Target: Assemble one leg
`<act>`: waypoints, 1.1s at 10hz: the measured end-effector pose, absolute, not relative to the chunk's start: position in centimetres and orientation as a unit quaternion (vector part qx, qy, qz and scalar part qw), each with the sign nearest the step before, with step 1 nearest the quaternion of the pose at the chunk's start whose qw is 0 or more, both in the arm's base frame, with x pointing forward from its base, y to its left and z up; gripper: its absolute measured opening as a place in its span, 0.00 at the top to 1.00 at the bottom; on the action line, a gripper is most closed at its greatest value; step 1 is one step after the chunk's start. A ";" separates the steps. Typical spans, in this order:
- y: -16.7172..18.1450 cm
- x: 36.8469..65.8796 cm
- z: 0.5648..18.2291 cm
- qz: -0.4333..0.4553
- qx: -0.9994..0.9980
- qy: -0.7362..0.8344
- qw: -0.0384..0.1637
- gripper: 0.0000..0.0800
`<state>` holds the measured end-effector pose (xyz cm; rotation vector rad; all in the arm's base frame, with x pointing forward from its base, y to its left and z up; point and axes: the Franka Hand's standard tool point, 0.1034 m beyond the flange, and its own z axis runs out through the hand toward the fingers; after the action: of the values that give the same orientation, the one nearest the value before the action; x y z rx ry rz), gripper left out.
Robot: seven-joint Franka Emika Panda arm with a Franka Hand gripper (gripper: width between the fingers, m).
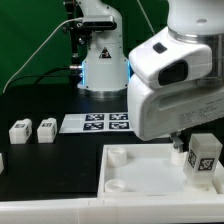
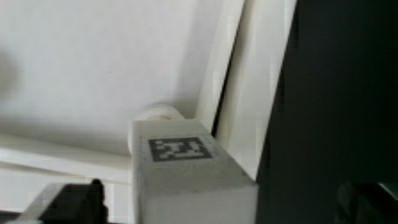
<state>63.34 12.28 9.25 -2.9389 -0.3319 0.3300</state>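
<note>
One leg (image 1: pixel 205 156), a small white block with a black-and-white tag, stands upright on the white square panel (image 1: pixel 140 180) near the corner at the exterior view's right. My gripper (image 1: pixel 192 150) hangs low over it, one dark finger (image 1: pixel 178 144) showing beside the leg. In the wrist view the leg (image 2: pixel 182 160) sits between the fingers of my gripper (image 2: pixel 217 208). The jaws stand open, with a visible gap between one fingertip (image 2: pixel 71 205) and the leg. The leg's foot is hidden, so I cannot tell whether it sits in a socket.
Two more legs (image 1: pixel 20 130) (image 1: pixel 46 128) lie on the black table at the exterior view's left. The marker board (image 1: pixel 95 122) lies behind the panel. A round corner socket (image 1: pixel 118 155) rises from the panel. The robot base (image 1: pixel 100 60) stands at the back.
</note>
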 end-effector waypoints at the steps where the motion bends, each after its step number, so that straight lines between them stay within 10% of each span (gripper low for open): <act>1: 12.3 63.5 9.3 0.105 -0.985 -0.111 0.083 0.19; 5: 11.7 63.8 8.8 0.092 -0.985 -0.122 0.083 0.22; 8: 11.8 63.8 8.8 0.091 -0.985 -0.122 0.083 0.59; 11: 11.8 63.8 8.8 0.092 -0.986 -0.114 0.082 0.61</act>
<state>63.80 11.76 8.82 -2.9445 -0.3391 0.2751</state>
